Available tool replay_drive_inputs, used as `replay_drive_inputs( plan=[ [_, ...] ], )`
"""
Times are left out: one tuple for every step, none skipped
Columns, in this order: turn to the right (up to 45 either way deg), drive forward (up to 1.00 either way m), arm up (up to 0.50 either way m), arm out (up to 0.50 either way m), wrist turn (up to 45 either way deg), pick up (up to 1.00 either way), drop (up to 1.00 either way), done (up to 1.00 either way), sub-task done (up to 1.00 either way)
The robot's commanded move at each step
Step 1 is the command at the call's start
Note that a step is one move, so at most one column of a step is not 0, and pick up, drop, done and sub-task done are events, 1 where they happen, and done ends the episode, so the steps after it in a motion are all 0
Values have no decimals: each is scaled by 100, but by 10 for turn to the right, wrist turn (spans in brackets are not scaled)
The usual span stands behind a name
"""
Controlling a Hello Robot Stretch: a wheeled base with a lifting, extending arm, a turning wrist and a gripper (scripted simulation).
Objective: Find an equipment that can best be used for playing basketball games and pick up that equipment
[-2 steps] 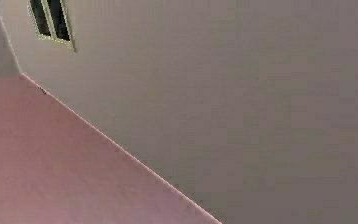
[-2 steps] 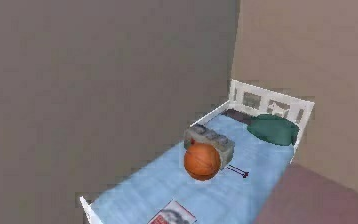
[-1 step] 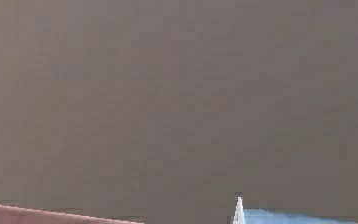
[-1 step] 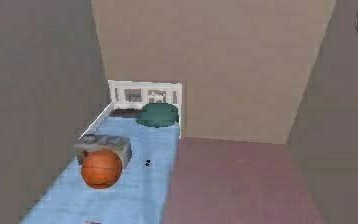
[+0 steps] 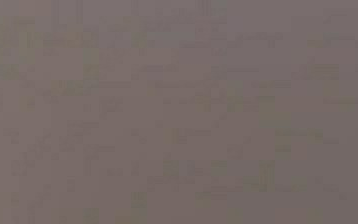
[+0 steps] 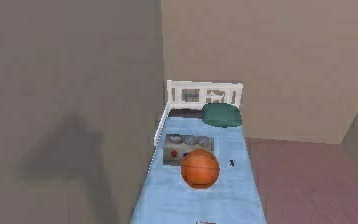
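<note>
Where the one blue bed [image 6: 242, 195] runs along the left wall [image 6: 67, 100], one orange basketball [image 6: 200, 168] sits near its middle. One green pillow [image 6: 223, 116] lies at the far end by one white headboard [image 6: 202, 93]. How the claw stands cannot be told.

A flat, grey-brown wall [image 5: 179, 112] faces the forward camera, even in tone throughout.

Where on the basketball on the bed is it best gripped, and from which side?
Probably around the widest middle of the basketball, coming from the arm side view's lower side. It is a smooth round ball without a handle. The bed has bare sheet there, and a grey flat thing crowds its upper left.
</note>
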Motion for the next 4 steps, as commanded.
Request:
replay_drive_inputs(
  plan=[
    [0,0,50,0,0,0,0,0,0],
    [0,0,8,0,0,0,0,0,0],
    [0,0,0,50,0,0,0,0,0],
    [0,0,0,0,450,0,0,0,0]
  ],
)
